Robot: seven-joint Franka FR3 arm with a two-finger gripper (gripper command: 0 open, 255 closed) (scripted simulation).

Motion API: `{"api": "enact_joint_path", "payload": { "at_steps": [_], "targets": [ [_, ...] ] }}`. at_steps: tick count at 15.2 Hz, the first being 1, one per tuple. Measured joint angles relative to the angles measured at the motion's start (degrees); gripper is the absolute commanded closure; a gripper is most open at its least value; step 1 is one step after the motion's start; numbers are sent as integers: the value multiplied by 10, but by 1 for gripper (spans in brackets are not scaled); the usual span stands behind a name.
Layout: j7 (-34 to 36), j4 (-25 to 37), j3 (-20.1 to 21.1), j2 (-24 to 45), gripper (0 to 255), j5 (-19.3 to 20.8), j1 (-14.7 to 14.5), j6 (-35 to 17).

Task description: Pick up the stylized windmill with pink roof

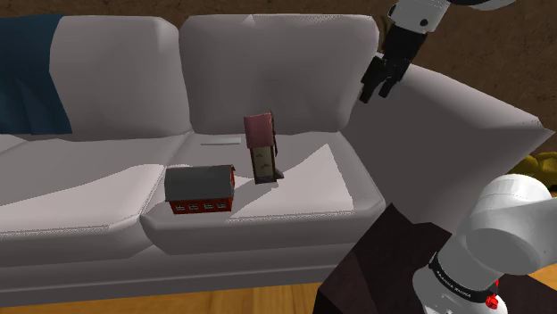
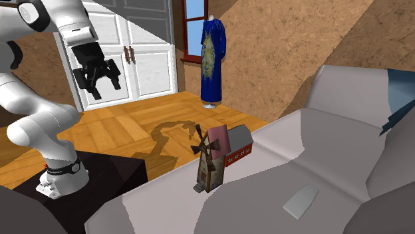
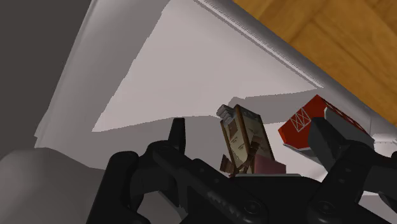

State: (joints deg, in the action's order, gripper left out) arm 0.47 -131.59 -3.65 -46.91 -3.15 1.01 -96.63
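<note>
A wide pale grey sofa point(image 1: 98, 169) is taking up most of the shoulder view, its seat cushions offering broad bare room on both sides of the two small things standing on it, with the backrest rising behind and a tall padded armrest point(image 1: 446, 125) closing off the end at the shoulder view's right. A dark blue cloth point(image 1: 31, 76) is draping over the backrest at the far left. A warm wooden floor point(image 2: 133, 123) is stretching out beyond the sofa's front edge, and the dark box stand point(image 2: 100, 176) is sitting on it just beside the armrest. The white arm is reaching up from the stand, and its black hand point(image 1: 379, 85) is hanging in open air high above the armrest, fingers spread apart and gripping nothing, well apart from the windmill. A red barn point(image 1: 201, 189) with a grey roof is sitting at the seat's front edge, just beside the seam between two cushions. The windmill point(image 1: 261, 147) is standing upright just beside the barn, a little nearer the backrest, with a slim gap between them; it is showing a pink roof, a tan and brown tower and dark sails facing the armrest. In the wrist view the windmill point(image 3: 245, 137) is appearing between the parted fingers point(image 3: 177, 130), untouched. A thin flat grey slab point(image 2: 300, 201) is lying near the backrest.
</note>
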Motion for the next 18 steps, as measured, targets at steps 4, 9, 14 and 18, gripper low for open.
{"api": "enact_joint_path", "payload": {
  "at_steps": [4, 9, 14, 18],
  "targets": [
    [26, -20, 20, 15, 0, -5, 2, -44],
    [84, -61, 60, 59, 0, -10, 9, -154],
    [155, -79, 111, 138, 0, -7, 19, -274],
    [222, -68, 154, 212, 0, 13, 36, -354]
  ]
}}
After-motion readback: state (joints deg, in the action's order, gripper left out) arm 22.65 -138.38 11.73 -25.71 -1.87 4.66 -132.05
